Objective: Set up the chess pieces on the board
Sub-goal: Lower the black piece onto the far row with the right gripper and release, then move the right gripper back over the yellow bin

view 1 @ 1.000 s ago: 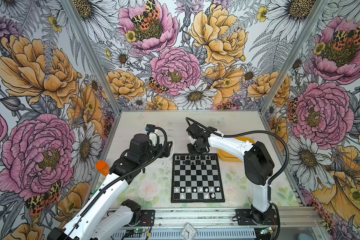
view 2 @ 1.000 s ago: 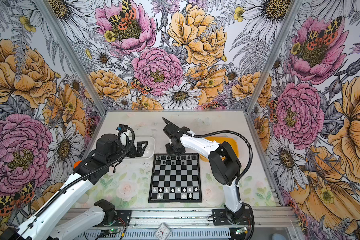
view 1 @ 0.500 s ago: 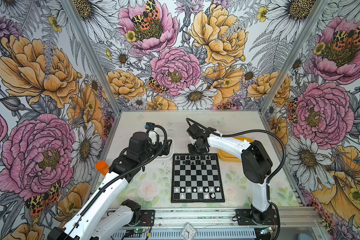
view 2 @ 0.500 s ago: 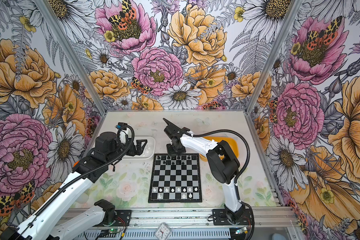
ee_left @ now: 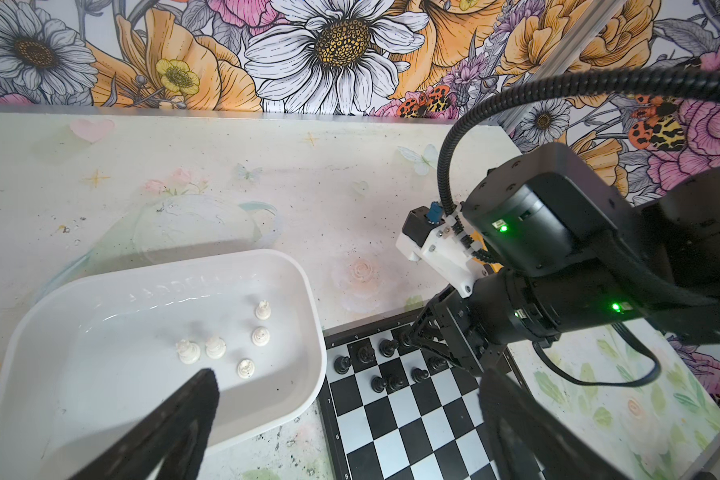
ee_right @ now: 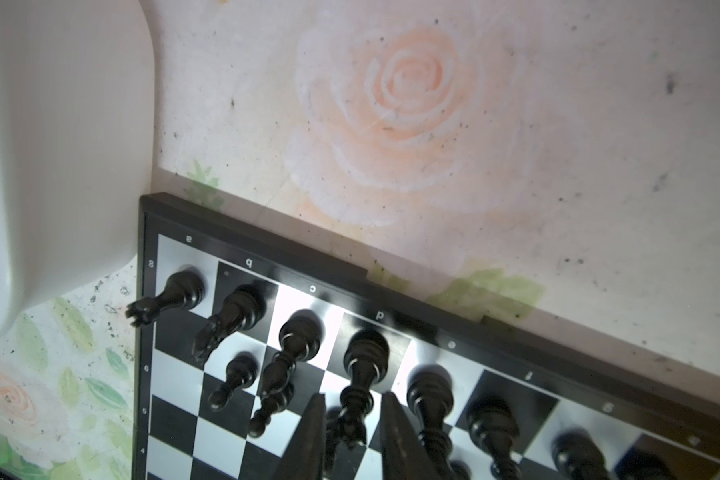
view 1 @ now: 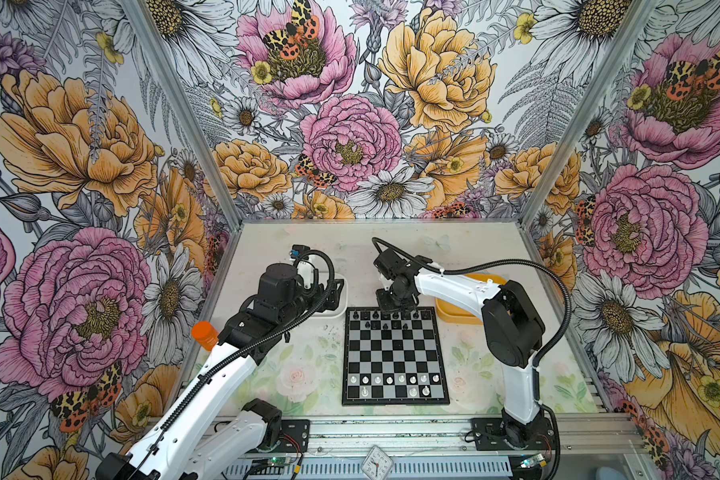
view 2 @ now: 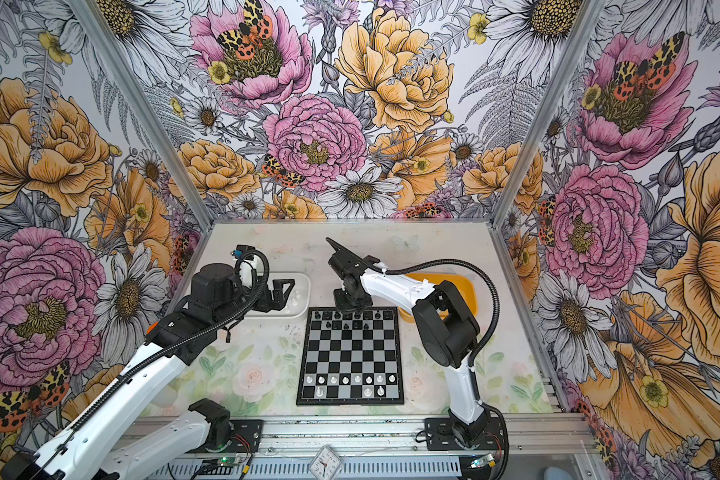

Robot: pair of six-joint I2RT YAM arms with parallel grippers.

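The left tool (ee_left: 346, 378) is held spread wide above the white tray (ee_left: 308, 299), in which five white pieces (ee_left: 215, 347) are scattered. Over the board (view 1: 395, 357), set mid-way across the bench (view 1: 308, 374), the right tool (ee_right: 353, 397) is seen slightly parted around a black piece (ee_right: 364, 357) in the far row.

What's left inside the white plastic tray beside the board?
Five small translucent white chess pieces sit grouped in the white rectangular plastic tray. One black finger of the left gripper covers part of its floor, so more could be hidden there.
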